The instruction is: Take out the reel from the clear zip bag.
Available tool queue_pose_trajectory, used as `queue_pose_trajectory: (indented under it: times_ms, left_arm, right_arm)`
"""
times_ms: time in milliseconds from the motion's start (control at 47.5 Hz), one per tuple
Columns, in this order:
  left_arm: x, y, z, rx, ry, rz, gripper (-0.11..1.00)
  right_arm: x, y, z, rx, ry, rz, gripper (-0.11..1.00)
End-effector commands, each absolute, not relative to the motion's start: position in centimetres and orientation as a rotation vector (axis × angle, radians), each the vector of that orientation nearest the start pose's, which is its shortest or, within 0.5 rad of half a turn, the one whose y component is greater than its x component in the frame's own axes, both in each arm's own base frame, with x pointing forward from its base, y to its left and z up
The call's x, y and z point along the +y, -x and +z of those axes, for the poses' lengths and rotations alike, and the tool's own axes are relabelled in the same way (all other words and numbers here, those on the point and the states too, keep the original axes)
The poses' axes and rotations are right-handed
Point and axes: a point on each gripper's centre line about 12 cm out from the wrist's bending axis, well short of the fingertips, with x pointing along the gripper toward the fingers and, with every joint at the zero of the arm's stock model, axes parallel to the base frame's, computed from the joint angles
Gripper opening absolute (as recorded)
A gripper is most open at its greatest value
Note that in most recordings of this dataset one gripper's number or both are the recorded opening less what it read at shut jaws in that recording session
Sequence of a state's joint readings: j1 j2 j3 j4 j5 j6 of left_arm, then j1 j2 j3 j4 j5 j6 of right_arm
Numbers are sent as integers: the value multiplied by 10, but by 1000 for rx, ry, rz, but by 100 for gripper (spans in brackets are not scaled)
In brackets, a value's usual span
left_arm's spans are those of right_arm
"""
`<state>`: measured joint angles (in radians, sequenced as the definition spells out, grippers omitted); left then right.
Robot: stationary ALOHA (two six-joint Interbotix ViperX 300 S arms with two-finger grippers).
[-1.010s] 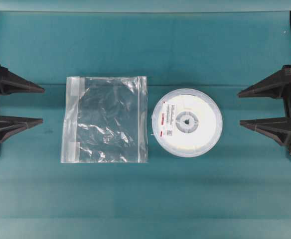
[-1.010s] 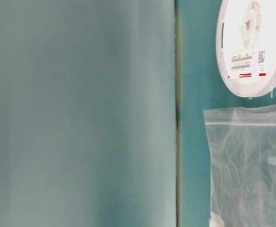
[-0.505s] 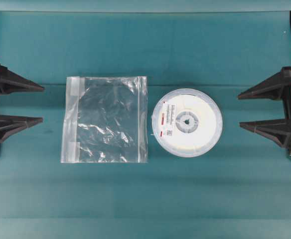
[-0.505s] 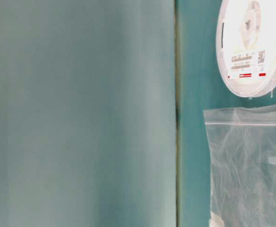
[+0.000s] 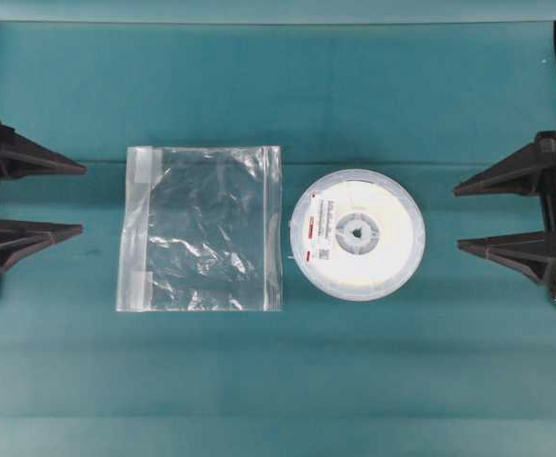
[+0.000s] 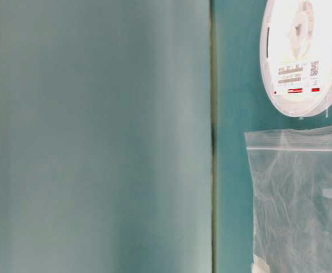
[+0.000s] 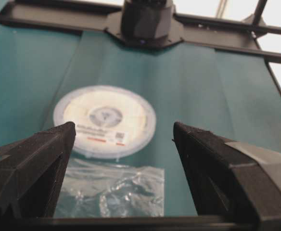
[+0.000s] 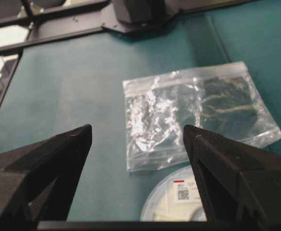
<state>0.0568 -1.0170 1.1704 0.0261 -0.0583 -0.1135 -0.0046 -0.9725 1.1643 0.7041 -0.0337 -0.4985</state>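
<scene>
Lying flat on the green table (image 5: 354,86) is the reel (image 5: 357,234), a round white disc with a cream middle and a small hole in its hub. It is out in the open, not inside anything. A white label with red marks and a little square code sits on its face, on the side that points toward the bag.

Just beside it, to the left in the view from above, lies the clear zip bag (image 5: 202,228). It is flat, crinkly and see-through, and nothing is inside it. One edge of the bag comes very close to the reel's rim, but I cannot tell if they touch.

At the left edge waits the left claw (image 5: 80,201). Its two black fingers are spread wide apart and hold nothing. It is well apart from the bag.

At the right edge waits the right claw (image 5: 457,217). Its fingers are spread wide too, and they hold nothing. It is apart from the reel, with bare green table between them.
</scene>
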Motion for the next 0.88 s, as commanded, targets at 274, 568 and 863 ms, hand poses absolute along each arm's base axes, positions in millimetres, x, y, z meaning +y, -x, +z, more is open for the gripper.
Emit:
queue_pose_trajectory:
  times_ms: [274, 568, 863]
  left_arm:
    - [10, -193, 286, 75, 85, 55, 92]
    - [10, -194, 283, 87, 85, 55, 92]
    - [10, -194, 282, 94, 85, 56, 92]
  right_arm:
    - [-4, -198, 272, 153, -200, -43, 93]
    - [-3, -198, 272, 156, -205, -43, 93]
    - [-3, -198, 272, 155, -205, -42, 93]
